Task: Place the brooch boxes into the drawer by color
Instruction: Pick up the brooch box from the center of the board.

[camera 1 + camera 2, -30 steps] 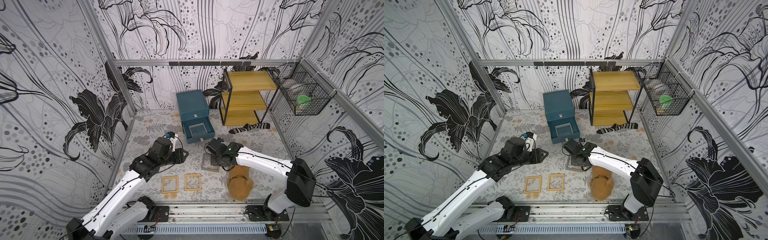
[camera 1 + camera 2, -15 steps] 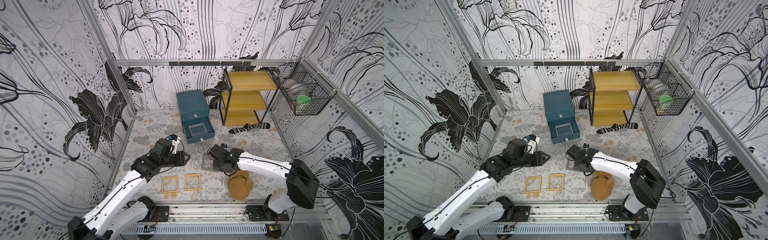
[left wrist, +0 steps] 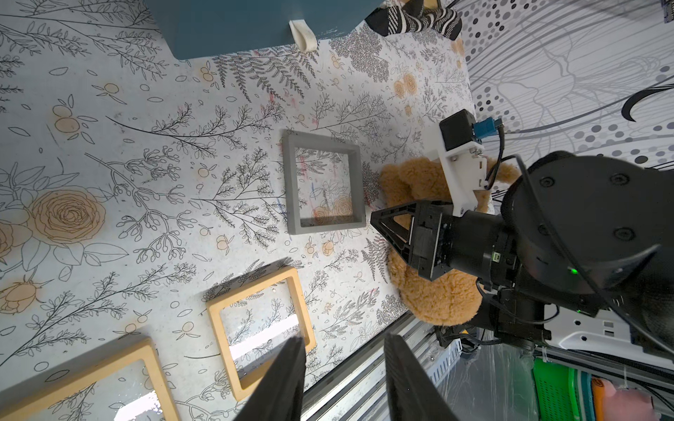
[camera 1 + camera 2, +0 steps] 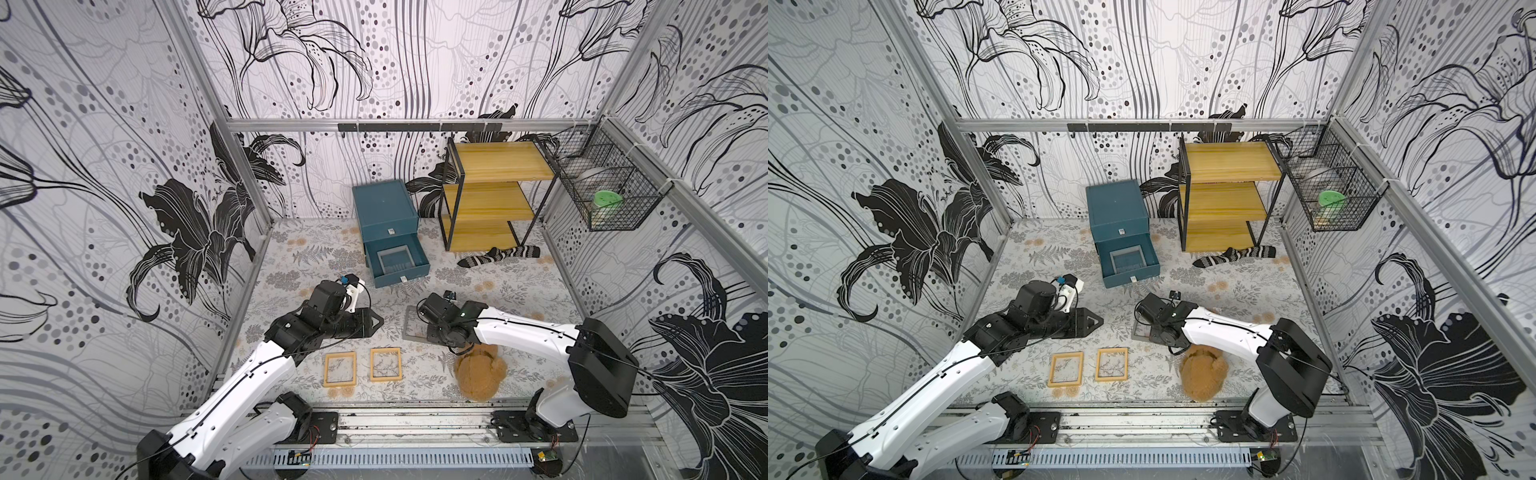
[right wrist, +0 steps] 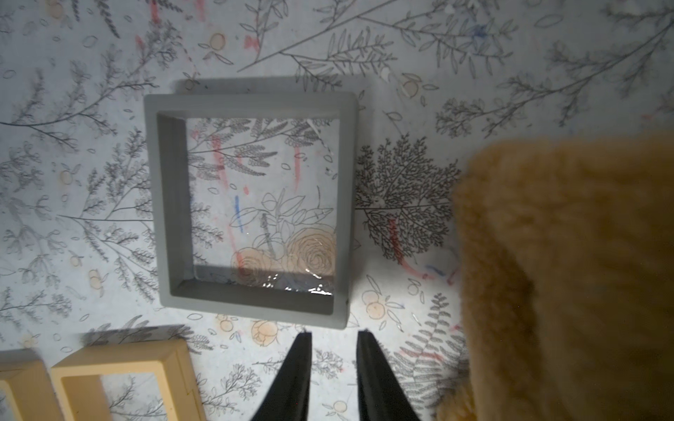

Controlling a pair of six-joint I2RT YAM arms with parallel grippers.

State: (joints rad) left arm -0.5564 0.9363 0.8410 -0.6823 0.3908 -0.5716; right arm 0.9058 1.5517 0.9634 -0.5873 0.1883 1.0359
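Note:
A grey brooch box [image 4: 412, 326] [image 5: 171, 204] lies flat on the floral table. My right gripper [image 4: 434, 334] [image 5: 333, 333] hovers at its near right corner, open by a narrow gap, with nothing between the fingers. Two yellow-tan brooch boxes [image 4: 340, 369] [image 4: 386, 364] lie side by side near the front edge. My left gripper [image 4: 376, 322] [image 3: 344, 339] hangs above them, open and empty. The teal chest [image 4: 384, 208] has its lowest drawer [image 4: 401, 279] pulled out, and another grey brooch box [image 4: 392, 261] lies inside it.
A brown teddy bear [image 4: 478, 374] lies under the right arm, close to the grey box. A yellow shelf rack [image 4: 490, 199] stands at the back right, with a striped sock [image 4: 498, 255] in front of it. A wire basket [image 4: 602, 195] hangs on the right wall.
My right gripper has drawn back from over the grey box toward its near side. My left gripper has drifted a little toward the front. The boxes have not moved.

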